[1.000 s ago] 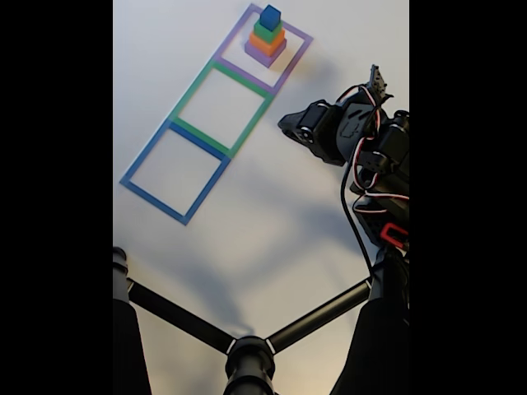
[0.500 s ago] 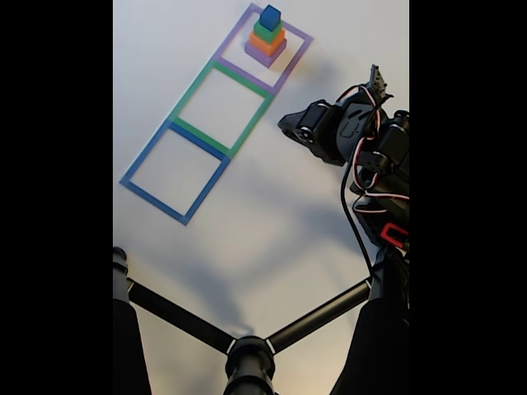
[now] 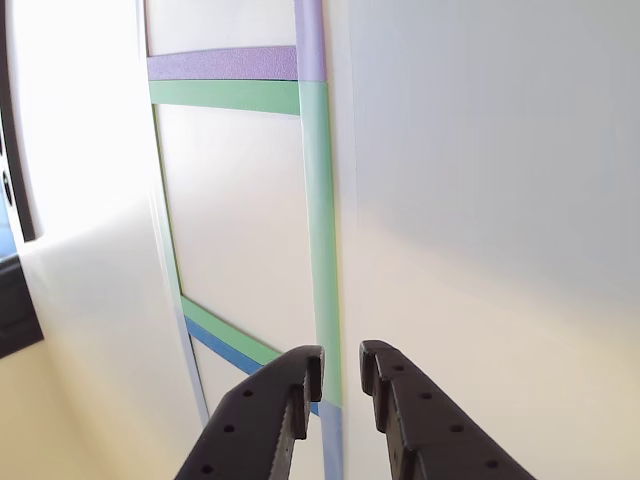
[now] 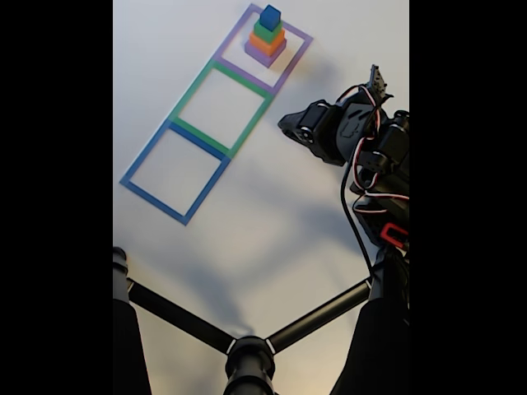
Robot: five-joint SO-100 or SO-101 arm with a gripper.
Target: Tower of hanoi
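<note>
On the white table (image 4: 272,222), three taped square outlines run in a row: blue (image 4: 174,170), green (image 4: 221,111) and purple (image 4: 290,56) toward the far edge. The purple one holds a stack of blocks (image 4: 266,37), purple at the base, then orange, green and blue on top. The gripper (image 3: 340,372) is black.

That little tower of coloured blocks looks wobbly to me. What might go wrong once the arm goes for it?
1. The four blocks are stacked small on large in the purple square; a slightly off approach to the blue top block might topple the ones beneath.
2. The pincer is nearly shut, so it probably must open wider first or it may just push the block.
3. The arm is off to the side, apart from the stack, so it has a reach to aim across.
</note>
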